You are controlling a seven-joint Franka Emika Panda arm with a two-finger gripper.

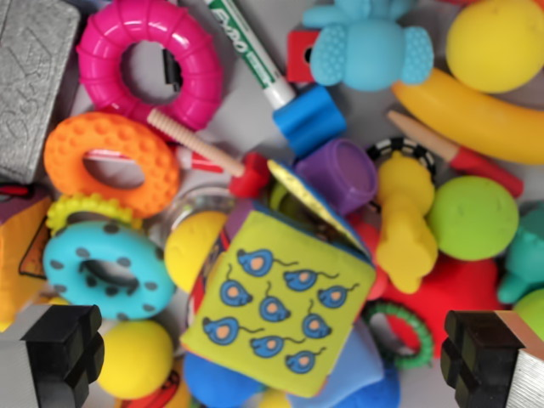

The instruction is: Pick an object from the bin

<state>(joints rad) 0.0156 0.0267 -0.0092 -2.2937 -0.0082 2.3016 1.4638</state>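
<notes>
— Grey bin floor point(374, 115), barely visible under the toys. Counted the rings?

— Three big ones toward the left edge: pink ring point(151, 61) at the top, orange knobbly ring point(110, 161) below it, teal spotted ring point(106, 270) lower still. Plus a small green beaded ring point(406, 333) near the lower right.

— Balls?

— Two yellow for certain: yellow ball point(495, 42) in the top right corner, second yellow ball point(134, 359) by the bottom edge. One green ball point(473, 218) at the right.

— Anything readable?

— Only "EXPO" on the marker point(248, 53), lying diagonally near the top. One banana point(474, 117) under the corner ball, one blue elephant toy point(370, 47) beside the marker, one purple cup point(340, 174) mid-bin.

— And the cube?

— Soft cube point(279, 313), one of it, centre bottom, tilted on a corner. Green face up, printed with blue mice; nine counted.

— Claw?

— Gripper point(272, 357) spread wide, holding nothing. Left finger pad point(64, 348) and right one at the bottom corners, cube between them, not touching either.
</notes>
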